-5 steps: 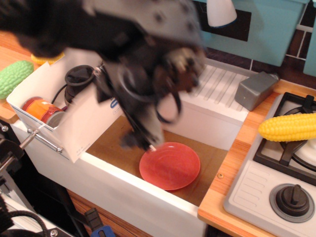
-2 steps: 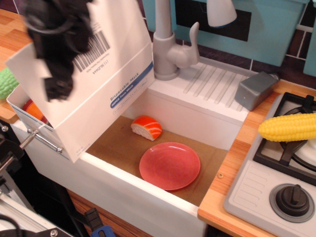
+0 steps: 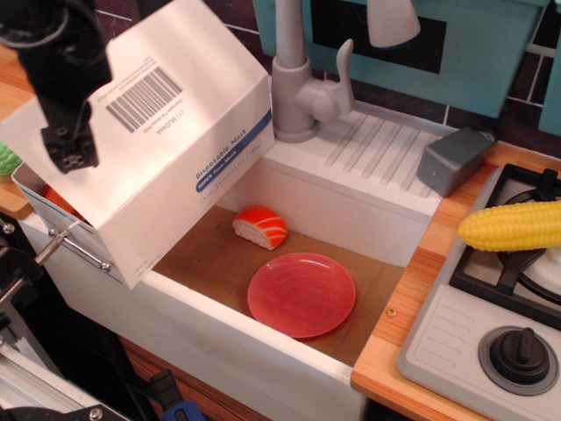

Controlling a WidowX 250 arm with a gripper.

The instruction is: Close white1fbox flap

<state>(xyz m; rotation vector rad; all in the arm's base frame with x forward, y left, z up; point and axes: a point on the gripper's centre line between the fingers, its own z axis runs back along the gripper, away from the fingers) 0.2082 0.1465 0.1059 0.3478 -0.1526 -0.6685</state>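
Observation:
The white1fbox (image 3: pixel 188 189) stands tilted on the left rim of the sink, with its blue stripe and "Disposable Mask" print facing the basin. The flap (image 3: pixel 175 53), the broad white panel showing the black barcode, lies down over the carton's top. A narrow gap at the left end still shows an orange object (image 3: pixel 54 200) inside. My black gripper (image 3: pixel 70 156) hangs over the flap's left part with its fingers together, pressed on or just above the panel, and holds nothing.
In the sink (image 3: pixel 263 351) lie a red plate (image 3: pixel 301 294) and a salmon sushi piece (image 3: pixel 260 226). A grey faucet (image 3: pixel 298 79) stands behind. A grey block (image 3: pixel 454 160), a yellow corn (image 3: pixel 513 224) and a stove knob (image 3: pixel 519 351) are at the right. A green corn (image 3: pixel 7 158) is at the left edge.
The carton was open with my arm over the sink. The flap has swung down over the top, and my gripper has moved left onto it.

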